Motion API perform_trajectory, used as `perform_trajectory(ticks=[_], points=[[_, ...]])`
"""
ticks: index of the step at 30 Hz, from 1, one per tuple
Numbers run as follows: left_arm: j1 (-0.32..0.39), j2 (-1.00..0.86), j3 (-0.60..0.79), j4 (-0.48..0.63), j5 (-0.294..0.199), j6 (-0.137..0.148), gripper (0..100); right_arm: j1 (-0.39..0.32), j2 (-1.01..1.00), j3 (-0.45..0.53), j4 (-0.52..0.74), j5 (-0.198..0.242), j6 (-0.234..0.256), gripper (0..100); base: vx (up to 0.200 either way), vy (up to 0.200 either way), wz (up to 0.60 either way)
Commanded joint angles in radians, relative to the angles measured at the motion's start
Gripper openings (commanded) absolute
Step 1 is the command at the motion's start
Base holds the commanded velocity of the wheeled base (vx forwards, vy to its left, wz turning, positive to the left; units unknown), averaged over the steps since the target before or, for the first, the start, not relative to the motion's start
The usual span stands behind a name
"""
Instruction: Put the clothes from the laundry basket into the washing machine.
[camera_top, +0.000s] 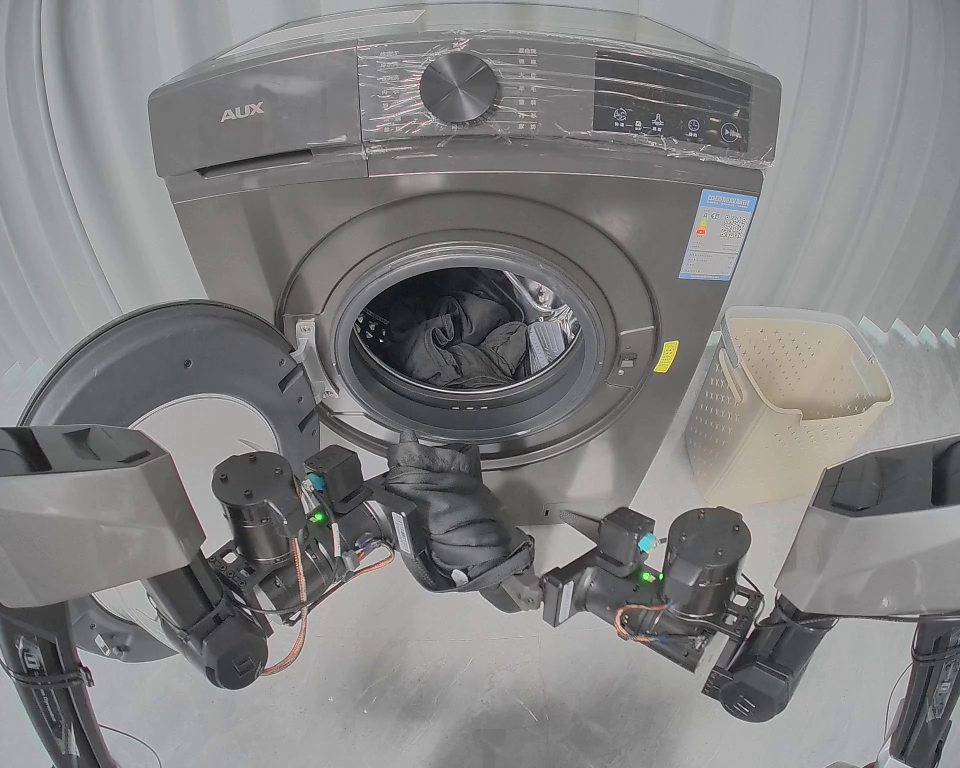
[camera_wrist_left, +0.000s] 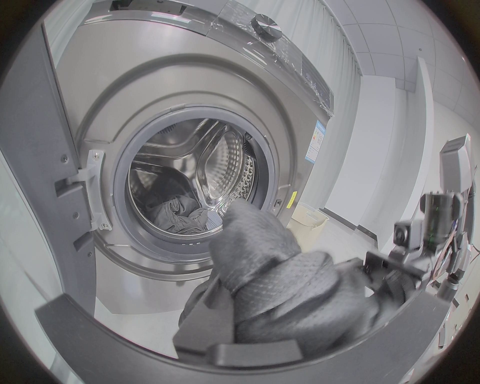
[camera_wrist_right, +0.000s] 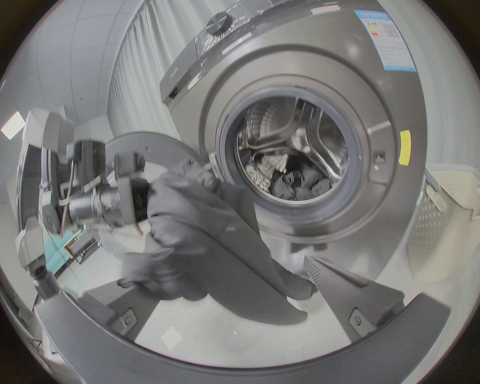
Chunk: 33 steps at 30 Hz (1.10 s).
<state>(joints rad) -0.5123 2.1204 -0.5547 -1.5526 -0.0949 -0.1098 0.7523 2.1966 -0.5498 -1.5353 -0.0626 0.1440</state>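
The left gripper (camera_top: 415, 545) is closed on a dark grey, textured fabric garment (camera_top: 450, 505). The bundle wraps over the gripper and hides most of its fingers, so in the left wrist view only one flat finger (camera_wrist_left: 207, 322) shows beside the cloth. The right gripper (camera_top: 515, 595) sits just under the garment's hanging end with its fingers spread wide. The cloth droops between them and brushes one ribbed pad (camera_wrist_right: 312, 270). The garment hangs in the air before the grey front-loading washing machine (camera_top: 300, 230), below its opening. The round door (camera_top: 150, 350) stands swung open on the left. More dark clothes (camera_top: 455, 335) lie in the steel drum, their shapes hard to separate. A cream perforated plastic laundry basket (camera_top: 750, 430) stands right of the machine, with its inside partly cut off.
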Motion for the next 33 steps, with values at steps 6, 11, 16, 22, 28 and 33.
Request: perform_trajectory(ticks=[6, 11, 16, 22, 28, 33], points=[[-0.021, -0.195, 0.153, -0.001, -0.008, -0.001, 0, 0.027, -0.034, 0.225, -0.002, 0.078, -0.037, 100, 0.0, 0.0, 0.0], [-0.026, -0.251, 0.206, 0.0, -0.011, -0.007, 0, 0.047, -0.077, 0.309, -0.003, 0.118, -0.052, 100, 0.0, 0.0, 0.0], [-0.028, -0.263, 0.211, 0.0, -0.009, -0.004, 0, 0.012, -0.129, 0.346, -0.003, 0.107, -0.057, 100, 0.0, 0.0, 0.0], [-0.018, -0.278, 0.217, 0.0, -0.006, -0.007, 0, -0.076, -0.213, 0.266, -0.003, 0.099, -0.052, 100, 0.0, 0.0, 0.0], [-0.023, -0.32, 0.279, 0.0, -0.002, 0.001, 0, -0.163, -0.221, 0.229, -0.003, 0.099, -0.05, 100, 0.0, 0.0, 0.0], [-0.017, -0.324, 0.291, 0.0, 0.003, 0.005, 0, -0.226, -0.225, 0.228, -0.005, 0.099, -0.052, 100, 0.0, 0.0, 0.0]])
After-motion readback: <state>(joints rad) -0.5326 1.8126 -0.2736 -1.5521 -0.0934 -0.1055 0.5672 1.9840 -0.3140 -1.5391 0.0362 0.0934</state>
